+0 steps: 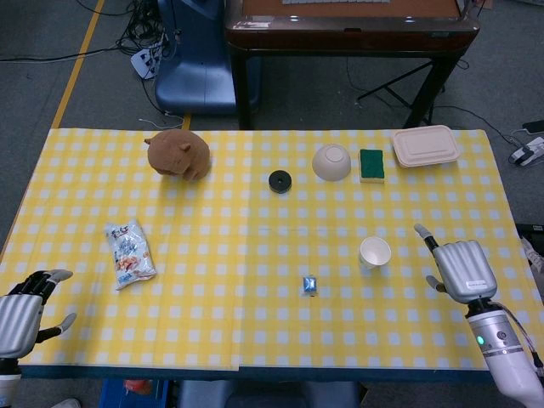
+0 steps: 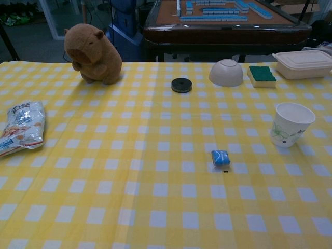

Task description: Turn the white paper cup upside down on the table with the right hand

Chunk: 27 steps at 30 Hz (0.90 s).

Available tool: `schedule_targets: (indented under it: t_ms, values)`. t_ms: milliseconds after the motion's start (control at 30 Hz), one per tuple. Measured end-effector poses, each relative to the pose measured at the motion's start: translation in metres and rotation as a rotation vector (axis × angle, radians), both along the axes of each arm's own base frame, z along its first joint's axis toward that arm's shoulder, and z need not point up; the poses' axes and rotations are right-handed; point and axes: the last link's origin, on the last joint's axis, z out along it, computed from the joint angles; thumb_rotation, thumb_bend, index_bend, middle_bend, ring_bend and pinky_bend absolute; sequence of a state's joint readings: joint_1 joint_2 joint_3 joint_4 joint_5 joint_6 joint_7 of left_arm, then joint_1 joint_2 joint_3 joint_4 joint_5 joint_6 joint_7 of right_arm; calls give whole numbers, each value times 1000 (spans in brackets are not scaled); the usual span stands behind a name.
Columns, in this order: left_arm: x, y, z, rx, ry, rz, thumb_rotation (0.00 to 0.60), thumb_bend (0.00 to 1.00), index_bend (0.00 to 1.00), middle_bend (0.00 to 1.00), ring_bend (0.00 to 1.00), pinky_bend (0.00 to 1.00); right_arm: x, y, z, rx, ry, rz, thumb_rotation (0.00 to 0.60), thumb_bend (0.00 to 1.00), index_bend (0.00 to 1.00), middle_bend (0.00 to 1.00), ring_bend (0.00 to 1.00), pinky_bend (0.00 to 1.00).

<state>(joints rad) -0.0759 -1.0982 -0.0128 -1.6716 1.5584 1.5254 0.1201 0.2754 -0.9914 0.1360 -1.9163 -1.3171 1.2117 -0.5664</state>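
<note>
Cup stood upright, mouth up, toward the table's right edge. My right hand hovered just beside it, fingers spread, holding nothing, no contact. Left hand idled empty at the near-left corner, fingers loosely apart. Grasp and flip both undone.

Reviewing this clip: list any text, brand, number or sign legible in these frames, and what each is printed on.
None reads clearly.
Snack bag: printed lettering and a picture, too blurred to read in either view.
White paper cup: a green leaf-like pattern, no legible words.
Right hand: a small label near the wrist, too small to read.
Tiles on the dark table behind: markings not resolvable.
</note>
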Motion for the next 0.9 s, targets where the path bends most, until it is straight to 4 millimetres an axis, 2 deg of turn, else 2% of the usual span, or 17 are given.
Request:
schedule_targets:
  t_ms: [133, 333, 900]
  values:
    - [0, 0, 3, 10, -5, 1, 600, 188, 326, 293, 237, 398, 11, -19, -9, 49, 14, -9, 600, 0, 150, 1000, 1000, 1000]
    - [-1, 0, 6, 19, -10, 6, 600, 188, 326, 293, 237, 398, 20, -37, -27, 131, -5, -13, 600, 0, 150, 1000, 1000, 1000]
    - [-3, 1, 8, 25, -15, 16, 600, 188, 326, 293, 237, 398, 20, -52, -60, 234, 26, -26, 600, 0, 154, 1000, 1000, 1000]
